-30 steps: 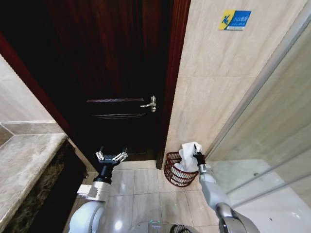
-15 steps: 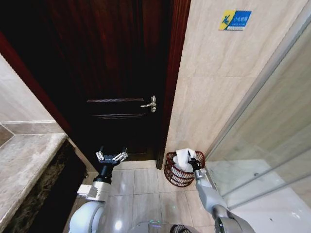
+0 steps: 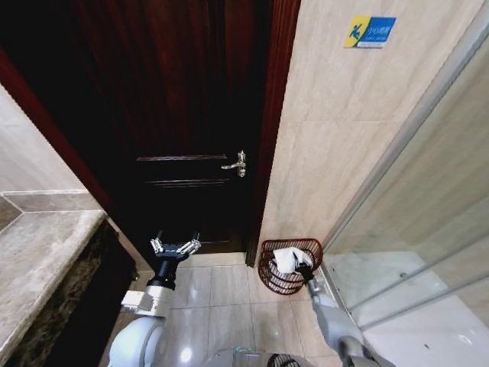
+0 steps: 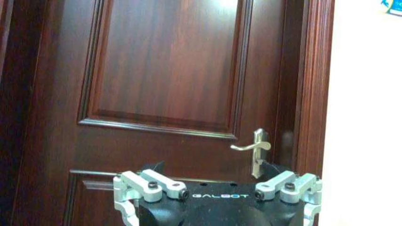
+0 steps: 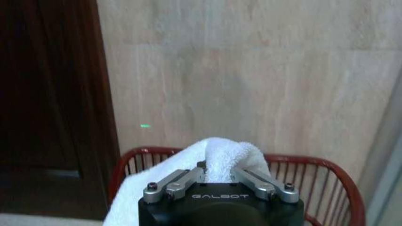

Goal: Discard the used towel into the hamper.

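The right gripper (image 3: 304, 269), clamped on the towel (image 3: 286, 260), is lowering it inside the hamper (image 3: 269, 277) at five o'clock; the left gripper (image 3: 175, 246) is idling apart.

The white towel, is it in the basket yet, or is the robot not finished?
Nearly finished. The white fluffy towel is still being lowered into the dark reddish-brown open-weave hamper by the tiled wall. The right gripper is over the hamper, jaws closed on a fold of towel. Letting go is left. The left gripper waits open near the dark wooden door.
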Controlling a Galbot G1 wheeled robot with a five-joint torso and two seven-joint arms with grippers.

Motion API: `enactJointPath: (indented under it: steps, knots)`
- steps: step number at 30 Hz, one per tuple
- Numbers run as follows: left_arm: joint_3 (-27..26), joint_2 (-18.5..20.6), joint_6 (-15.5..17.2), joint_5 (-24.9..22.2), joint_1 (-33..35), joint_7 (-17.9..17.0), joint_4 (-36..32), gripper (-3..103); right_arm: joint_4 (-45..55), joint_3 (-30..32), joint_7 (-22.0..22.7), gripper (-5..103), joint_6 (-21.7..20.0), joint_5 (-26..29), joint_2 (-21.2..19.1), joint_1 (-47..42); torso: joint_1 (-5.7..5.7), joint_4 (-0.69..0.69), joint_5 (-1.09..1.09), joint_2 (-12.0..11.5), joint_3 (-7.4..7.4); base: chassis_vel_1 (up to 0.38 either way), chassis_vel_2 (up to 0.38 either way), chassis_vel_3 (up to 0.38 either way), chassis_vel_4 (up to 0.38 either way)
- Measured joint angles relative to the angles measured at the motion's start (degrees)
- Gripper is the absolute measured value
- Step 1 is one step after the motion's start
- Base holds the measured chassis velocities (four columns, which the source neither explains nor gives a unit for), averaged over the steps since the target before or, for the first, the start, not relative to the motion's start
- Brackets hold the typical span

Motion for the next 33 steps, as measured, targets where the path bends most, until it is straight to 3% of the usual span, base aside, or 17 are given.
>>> enactJointPath:
  steps: [9,14,17,20,23,30,33]
  knots:
    - [0.00,-0.01,0.00,0.00,0.01,0.00,0.00,100,-0.12,0.69,-1.61,4,-1.32,0.14,-0.21,0.01,-0.01,0.01,0.01,0.00,0.00,-0.070,0.069,0.080,-0.072]
    - [0.00,0.00,0.00,0.00,0.00,0.00,0.00,100,0.82,0.02,-5.62,4,-5.46,3.21,0.34,-0.52,0.02,0.01,0.00,0.00,0.01,-0.189,0.198,0.194,-0.199]
    - [0.00,-0.01,0.00,0.00,0.00,0.00,0.00,100,1.16,-0.03,-6.61,4,-7.04,3.01,0.66,-1.12,0.05,0.06,0.06,-0.02,0.01,-0.197,0.226,0.221,-0.228]
    - [0.00,-0.01,0.00,0.00,-0.01,0.00,0.00,100,1.66,0.36,-7.07,4,-8.03,1.55,1.06,-2.39,0.11,0.03,-0.03,-0.03,0.04,-0.167,0.146,0.153,-0.122]
    - [0.00,0.00,0.00,0.00,-0.02,0.00,0.00,100,1.85,1.99,-6.81,4,-12.10,-0.80,1.40,-4.11,0.05,-0.05,-0.01,-0.03,0.03,-0.085,0.069,0.028,-0.040]
    - [0.00,0.00,0.00,0.00,0.02,0.00,0.00,100,-0.54,3.74,-7.58,4,-18.47,-1.98,1.49,-1.93,-0.04,0.05,0.01,0.00,-0.01,0.027,-0.013,-0.033,0.025]
    - [0.00,0.00,0.00,0.00,0.02,0.00,0.00,100,-1.65,4.48,-7.65,4,-20.86,-3.32,1.48,-0.50,-0.04,0.02,0.01,0.01,-0.01,0.000,0.000,0.000,0.000]
